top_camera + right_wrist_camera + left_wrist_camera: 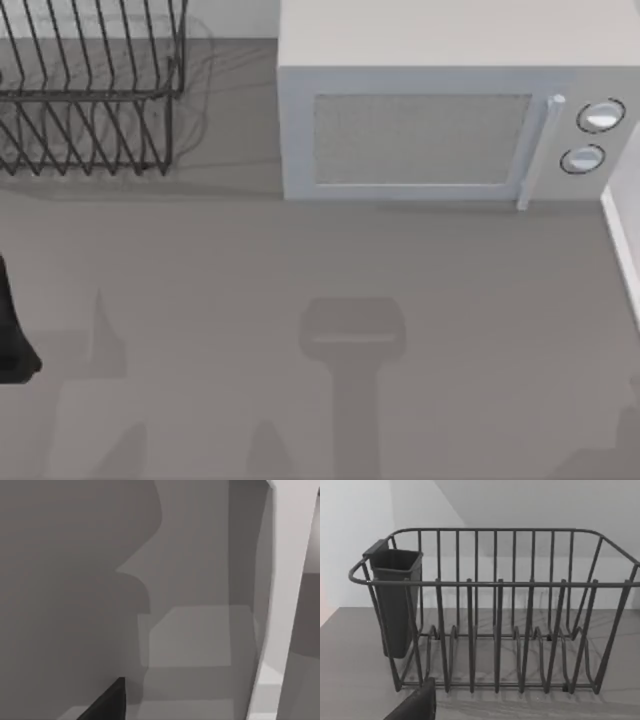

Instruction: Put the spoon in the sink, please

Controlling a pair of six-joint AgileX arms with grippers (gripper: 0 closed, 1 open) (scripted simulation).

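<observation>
The spoon is out of view. A white edge [622,245] at the table's far right looks like the sink's rim. The right wrist view has the same white rim [287,595] running beside a grey recessed floor [195,635]. A dark tip of my right gripper [107,704] pokes in over that grey surface. My left arm [12,335] sits at the table's left edge. In the left wrist view a dark tip of my left gripper [415,706] hangs just in front of the wire dish rack [495,582]. Nothing shows in either gripper.
The black wire dish rack [90,90] stands at the back left, with a dark cutlery cup [395,600] hung on one end. A white microwave [440,120] with its door shut fills the back middle and right. Arm shadows fall on the grey counter [350,340].
</observation>
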